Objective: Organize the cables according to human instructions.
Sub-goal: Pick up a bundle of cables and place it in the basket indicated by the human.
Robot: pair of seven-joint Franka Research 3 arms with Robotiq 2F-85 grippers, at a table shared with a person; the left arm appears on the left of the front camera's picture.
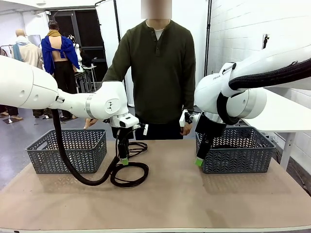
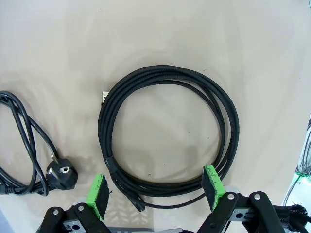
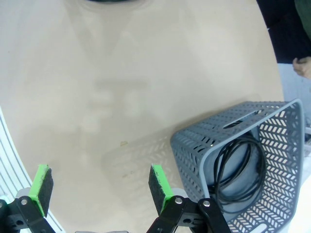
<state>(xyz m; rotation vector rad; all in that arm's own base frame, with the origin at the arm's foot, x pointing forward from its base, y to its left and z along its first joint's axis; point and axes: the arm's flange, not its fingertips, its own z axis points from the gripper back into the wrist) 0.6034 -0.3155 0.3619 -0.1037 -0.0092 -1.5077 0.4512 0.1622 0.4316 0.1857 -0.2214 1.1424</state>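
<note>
A coiled black cable (image 1: 130, 175) lies on the tan table just in front of my left gripper (image 1: 125, 160). In the left wrist view this coil (image 2: 105, 127) lies right below my open left gripper (image 2: 155, 191), whose green pads straddle its near edge without touching it. A second cable (image 1: 137, 147) lies looser behind it; in the left wrist view this cable (image 2: 30, 145) shows its round plug (image 2: 62, 174). My right gripper (image 1: 199, 161) hangs open and empty by the right basket's near left corner. Another cable (image 3: 242, 171) lies coiled inside that basket (image 3: 210, 151), beside my right gripper (image 3: 100, 183).
A grey mesh basket (image 1: 68, 150) stands at the table's left and a matching one (image 1: 238, 151) at the right. A person in a dark green shirt stands at the far edge, hands (image 1: 186, 128) low by the table. My left arm's black hose (image 1: 73, 167) loops onto the table.
</note>
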